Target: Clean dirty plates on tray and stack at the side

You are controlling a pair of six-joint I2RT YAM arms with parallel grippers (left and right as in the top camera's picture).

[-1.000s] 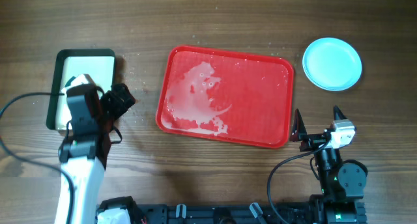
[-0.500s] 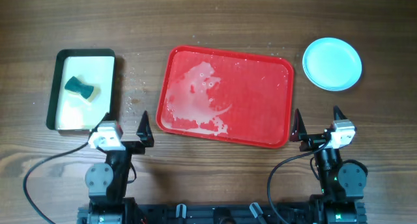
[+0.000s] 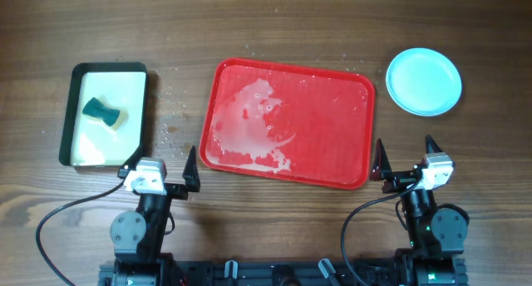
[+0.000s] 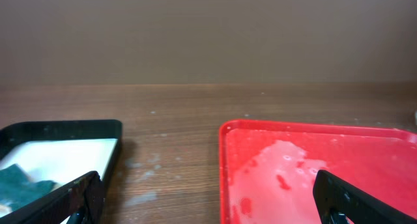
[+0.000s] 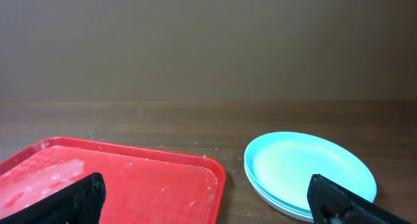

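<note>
plates (image 3: 423, 81) ahead of spread right fingers (image 3: 431, 146), untouched | tray (image 3: 332, 128) ahead-left

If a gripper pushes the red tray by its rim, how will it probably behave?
The red tray looks like rigid plastic, so it would probably slide as one piece. The foamy puddle on its left half may slosh, and a wet rim is likely slippery to pinch.
</note>
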